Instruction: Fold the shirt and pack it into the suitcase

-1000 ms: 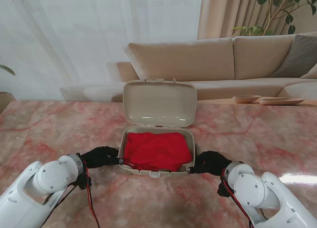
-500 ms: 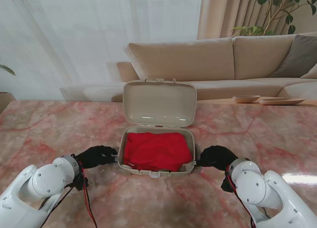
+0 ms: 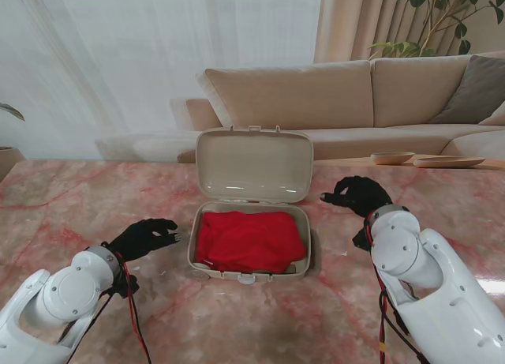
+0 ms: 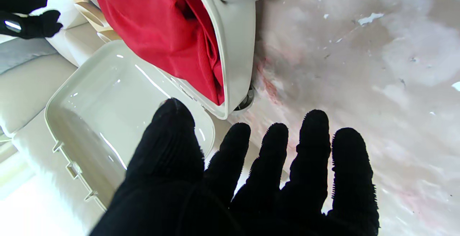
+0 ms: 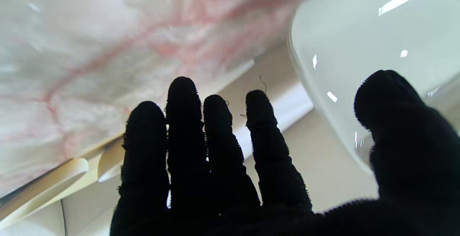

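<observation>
Fingers of both black-gloved hands are spread and hold nothing: in the stand's view the left hand [image 3: 143, 238] hovers just left of the suitcase [image 3: 249, 271], apart from it, while the right hand [image 3: 359, 195] is raised to the right of the open lid [image 3: 253, 165], also clear of it. Inside the suitcase base lies the red shirt [image 3: 250, 240], folded and filling most of the tray; the lid stands upright behind it with nothing in it. Beyond the suitcase, a beige sofa [image 3: 331, 95] runs along the back, and two shallow wooden dishes [image 3: 426, 159] sit far right of the lid on a wooden surface behind the pink marble table [image 3: 95, 206]. Through the left wrist camera, the left hand's fingers [image 4: 312, 146] fan out over bare marble beside the suitcase corner [image 4: 233, 49], the shirt [image 4: 161, 31] bunched against its wall; a small wheel under that corner is partly hidden. From the right wrist camera, the right hand's fingers [image 5: 183, 121] stretch loosely together, thumb apart, near the lid's glossy shell [image 5: 359, 31], which is blurred and cut off at the frame edge.
</observation>
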`<state>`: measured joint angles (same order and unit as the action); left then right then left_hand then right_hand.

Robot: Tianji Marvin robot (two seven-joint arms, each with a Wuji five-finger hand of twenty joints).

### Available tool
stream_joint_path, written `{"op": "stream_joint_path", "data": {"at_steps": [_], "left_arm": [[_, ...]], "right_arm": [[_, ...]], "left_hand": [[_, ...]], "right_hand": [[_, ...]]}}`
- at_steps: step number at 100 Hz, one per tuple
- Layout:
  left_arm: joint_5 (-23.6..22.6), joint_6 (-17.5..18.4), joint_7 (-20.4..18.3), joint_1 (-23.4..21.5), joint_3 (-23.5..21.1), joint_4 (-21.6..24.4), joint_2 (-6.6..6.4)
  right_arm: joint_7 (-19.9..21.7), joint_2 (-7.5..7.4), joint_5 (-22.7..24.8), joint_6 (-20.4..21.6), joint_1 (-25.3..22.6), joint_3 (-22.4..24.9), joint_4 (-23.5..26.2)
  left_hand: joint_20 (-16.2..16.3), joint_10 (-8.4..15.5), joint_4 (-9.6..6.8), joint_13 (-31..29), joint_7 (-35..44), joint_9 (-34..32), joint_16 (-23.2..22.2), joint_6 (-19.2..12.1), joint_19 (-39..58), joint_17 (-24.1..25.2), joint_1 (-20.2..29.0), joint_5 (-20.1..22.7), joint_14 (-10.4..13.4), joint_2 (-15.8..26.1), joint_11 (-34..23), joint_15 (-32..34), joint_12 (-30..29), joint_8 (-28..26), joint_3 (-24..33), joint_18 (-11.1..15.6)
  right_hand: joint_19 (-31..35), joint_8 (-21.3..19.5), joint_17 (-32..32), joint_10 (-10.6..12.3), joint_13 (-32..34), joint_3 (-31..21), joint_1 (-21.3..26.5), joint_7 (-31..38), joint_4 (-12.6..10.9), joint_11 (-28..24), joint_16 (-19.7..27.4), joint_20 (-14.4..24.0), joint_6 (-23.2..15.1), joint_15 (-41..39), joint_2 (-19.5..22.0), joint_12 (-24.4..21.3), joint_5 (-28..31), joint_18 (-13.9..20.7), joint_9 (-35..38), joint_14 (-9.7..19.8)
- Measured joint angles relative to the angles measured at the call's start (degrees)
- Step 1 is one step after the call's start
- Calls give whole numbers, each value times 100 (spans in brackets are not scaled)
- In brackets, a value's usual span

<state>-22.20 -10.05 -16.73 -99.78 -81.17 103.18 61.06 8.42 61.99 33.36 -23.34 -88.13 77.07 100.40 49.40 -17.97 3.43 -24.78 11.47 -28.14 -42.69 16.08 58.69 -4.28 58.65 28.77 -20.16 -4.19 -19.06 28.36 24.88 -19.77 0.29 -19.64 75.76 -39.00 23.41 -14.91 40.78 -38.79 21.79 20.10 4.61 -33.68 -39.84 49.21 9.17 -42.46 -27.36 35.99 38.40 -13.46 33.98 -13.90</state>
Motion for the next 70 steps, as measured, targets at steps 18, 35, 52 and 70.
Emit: {"op": "stream_joint_path", "data": {"at_steps": [18,35,52,70], "left_arm": [[30,17,488,-83,-6,35,81],[114,452,1322,-61,93,-164,205],[117,438,1282,-41,120,-221,272],[170,443,1305,-31,150,-248,283]], "right_arm": [[-501,169,-504,-155,605,-125,-544],[-641,292,-1206,-280,1045,-234,-919],[-674,338,-1338,-265,1384,-361,-1288],[-865,459,-2027,-203,1610,-480,-1548]], "left_hand": [[0,1,0,-21,10,-28,0,-1,0,-4,0,2,-1,0,0,0,0,0,0,-9],[0,11,0,-163,50,-252,0,-15,0,-62,0,9,-4,0,-53,0,0,-59,0,-55],[0,12,0,-163,106,-254,0,-17,0,-65,0,9,-5,0,-53,-1,0,-62,0,-60],[0,12,0,-163,184,-254,0,-17,0,-66,0,10,-5,0,-53,-1,0,-62,0,-63]], "right_hand": [[266,-3,-333,-22,-355,-486,-6,-151,0,-351,-64,-429,121,-189,-417,197,-510,54,-695,26],[357,-3,-469,-27,-625,-572,-19,-149,0,-92,-63,-489,121,-115,-446,-94,-610,149,-1133,50],[410,-3,-572,-34,-771,-572,-21,-154,0,187,-61,-489,95,-95,-406,-454,-681,198,-1252,89],[-2112,5,-101,-27,-1112,-639,-21,-185,0,429,833,-491,50,1224,-477,-798,-748,200,-1411,178]]}}
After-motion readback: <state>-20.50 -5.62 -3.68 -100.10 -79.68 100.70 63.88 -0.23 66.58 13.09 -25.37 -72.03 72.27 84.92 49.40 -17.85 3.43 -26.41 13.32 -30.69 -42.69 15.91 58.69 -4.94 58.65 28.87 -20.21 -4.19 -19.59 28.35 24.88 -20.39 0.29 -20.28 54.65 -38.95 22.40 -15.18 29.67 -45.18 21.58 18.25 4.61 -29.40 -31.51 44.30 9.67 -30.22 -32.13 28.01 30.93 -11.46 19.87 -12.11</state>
